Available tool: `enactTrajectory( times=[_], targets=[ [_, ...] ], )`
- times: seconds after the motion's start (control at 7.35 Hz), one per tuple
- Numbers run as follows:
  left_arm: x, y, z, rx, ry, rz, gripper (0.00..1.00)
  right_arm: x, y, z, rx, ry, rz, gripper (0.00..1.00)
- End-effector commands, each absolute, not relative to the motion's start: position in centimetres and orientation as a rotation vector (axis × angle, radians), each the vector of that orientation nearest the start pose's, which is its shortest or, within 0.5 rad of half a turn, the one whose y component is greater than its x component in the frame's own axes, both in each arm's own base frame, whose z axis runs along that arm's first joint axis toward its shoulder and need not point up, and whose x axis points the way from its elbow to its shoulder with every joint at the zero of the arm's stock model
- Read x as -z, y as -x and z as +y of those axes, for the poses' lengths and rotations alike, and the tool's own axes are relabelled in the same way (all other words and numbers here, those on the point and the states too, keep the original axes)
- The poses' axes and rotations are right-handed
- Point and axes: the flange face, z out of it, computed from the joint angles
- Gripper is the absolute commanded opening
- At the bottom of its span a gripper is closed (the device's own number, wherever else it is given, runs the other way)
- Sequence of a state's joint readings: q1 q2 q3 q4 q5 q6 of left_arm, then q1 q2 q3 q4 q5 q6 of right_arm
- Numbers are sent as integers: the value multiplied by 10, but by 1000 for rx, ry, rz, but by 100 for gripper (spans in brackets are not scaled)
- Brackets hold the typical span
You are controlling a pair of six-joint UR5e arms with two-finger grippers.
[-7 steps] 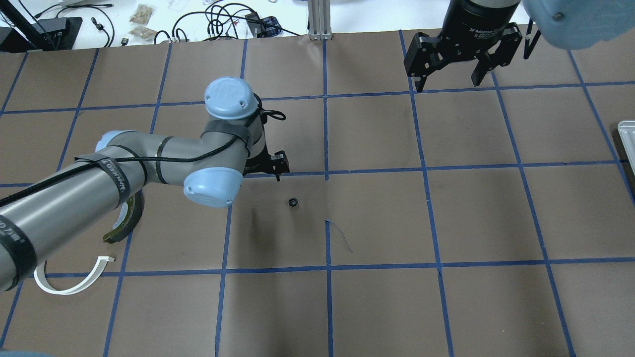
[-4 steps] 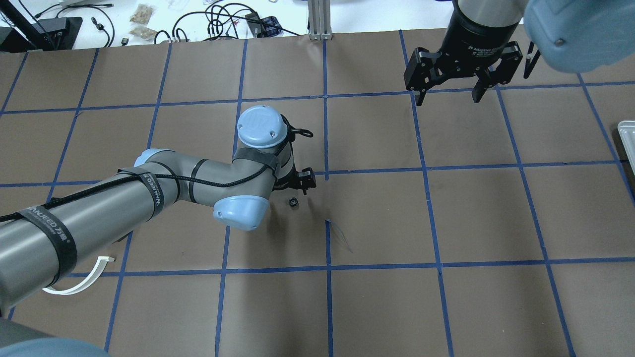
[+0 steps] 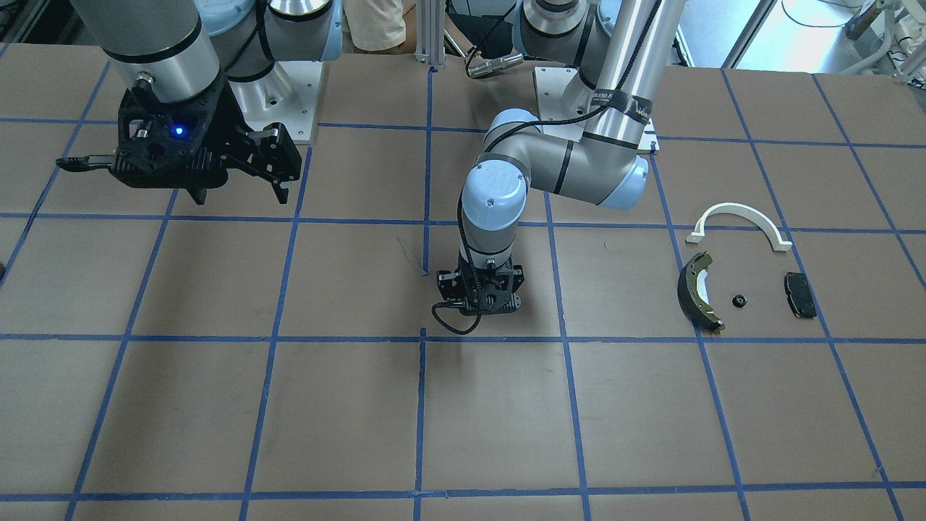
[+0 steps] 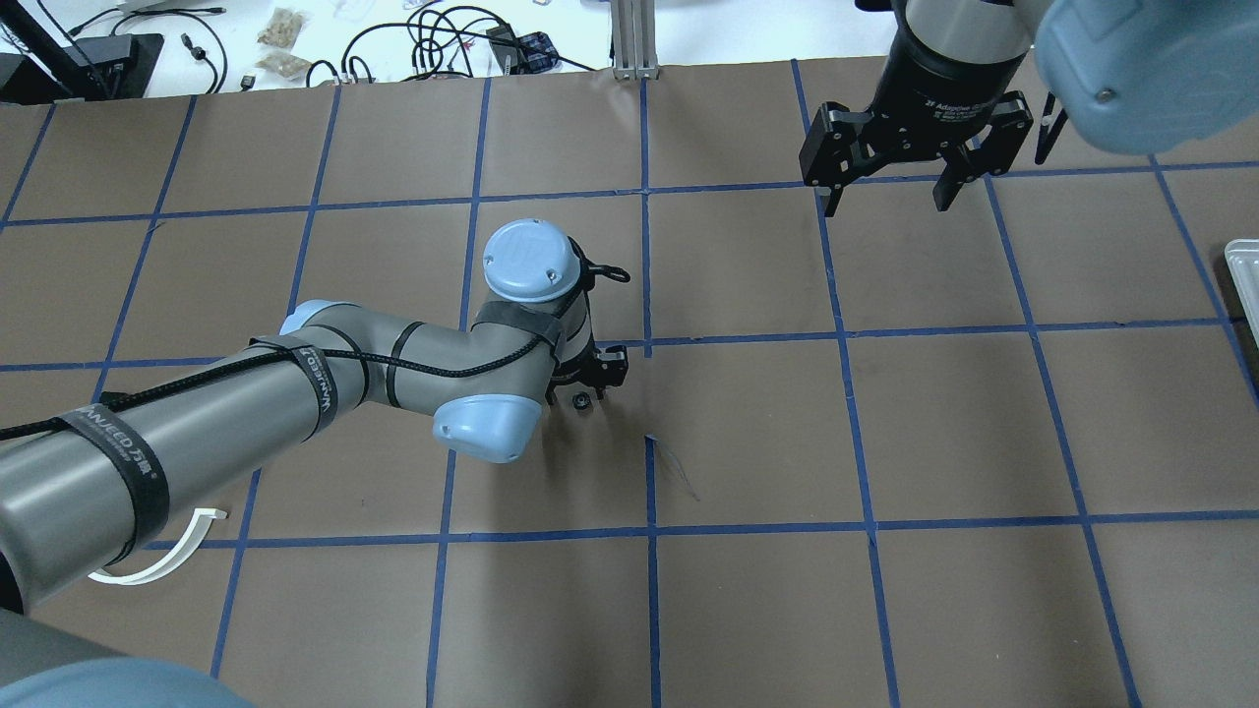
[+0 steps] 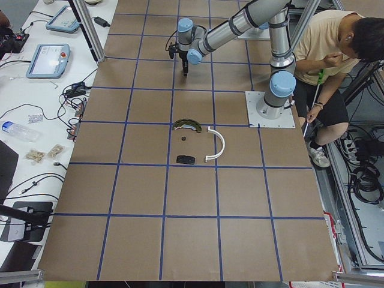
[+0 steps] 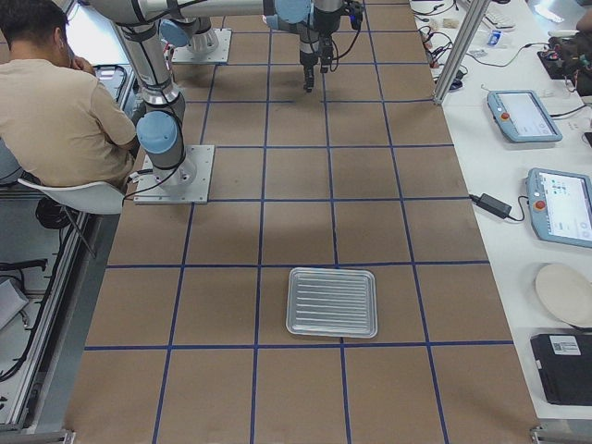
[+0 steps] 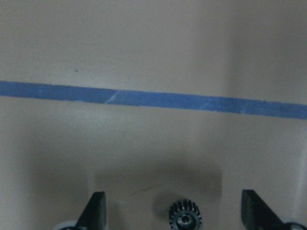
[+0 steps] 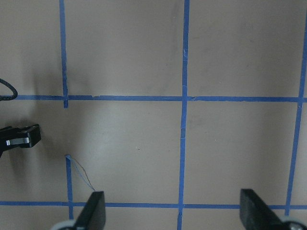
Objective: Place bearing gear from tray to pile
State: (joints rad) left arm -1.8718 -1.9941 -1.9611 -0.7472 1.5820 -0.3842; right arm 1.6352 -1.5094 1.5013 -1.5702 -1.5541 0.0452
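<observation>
The bearing gear (image 4: 581,400), small, black and toothed, lies on the brown paper near the table's middle. My left gripper (image 4: 593,379) is open, low over it. In the left wrist view the gear (image 7: 185,218) sits between the two fingertips (image 7: 97,211), touching neither. In the front view the left gripper (image 3: 481,295) hides the gear. The pile lies on my left: a white arch bracket (image 3: 738,219), a dark brake shoe (image 3: 698,291), a black pad (image 3: 799,294). My right gripper (image 4: 890,182) is open and empty, high at the far right. The tray (image 6: 332,302) is empty.
A second small black gear-like part (image 3: 738,301) lies between the brake shoe and the pad. The tray's corner (image 4: 1244,285) shows at the right edge of the overhead view. A seated person (image 5: 336,54) is behind the robot's base.
My left arm has swung right and lowered, from less than a grid square away to directly over the gear. The right gripper has drifted a little nearer. The gear has not moved.
</observation>
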Motion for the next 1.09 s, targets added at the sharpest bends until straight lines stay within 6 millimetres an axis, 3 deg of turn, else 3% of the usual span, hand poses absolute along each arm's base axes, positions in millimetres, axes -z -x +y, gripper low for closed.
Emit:
enactTrajectory(
  times=[0.0, 0.27, 0.41, 0.68, 0.82, 0.95],
  targets=[
    [-170, 292, -479, 16, 126, 3151, 0, -490, -168, -509, 8, 31, 3123, 100],
    [-189, 281, -489, 54, 133, 3156, 0, -491, -168, -510, 11, 31, 3124, 100],
    [-208, 260, -507, 74, 109, 3153, 0, -492, -168, -509, 15, 31, 3124, 100],
    [-276, 149, -558, -216, 19, 3120, 0, -491, -168, -510, 20, 31, 3125, 100],
    [-306, 96, -574, -282, -26, 3084, 0, -491, -168, -510, 20, 31, 3127, 100],
    [-317, 42, -582, -298, -63, 3036, 0, -491, -168, -510, 20, 31, 3127, 100]
  ],
)
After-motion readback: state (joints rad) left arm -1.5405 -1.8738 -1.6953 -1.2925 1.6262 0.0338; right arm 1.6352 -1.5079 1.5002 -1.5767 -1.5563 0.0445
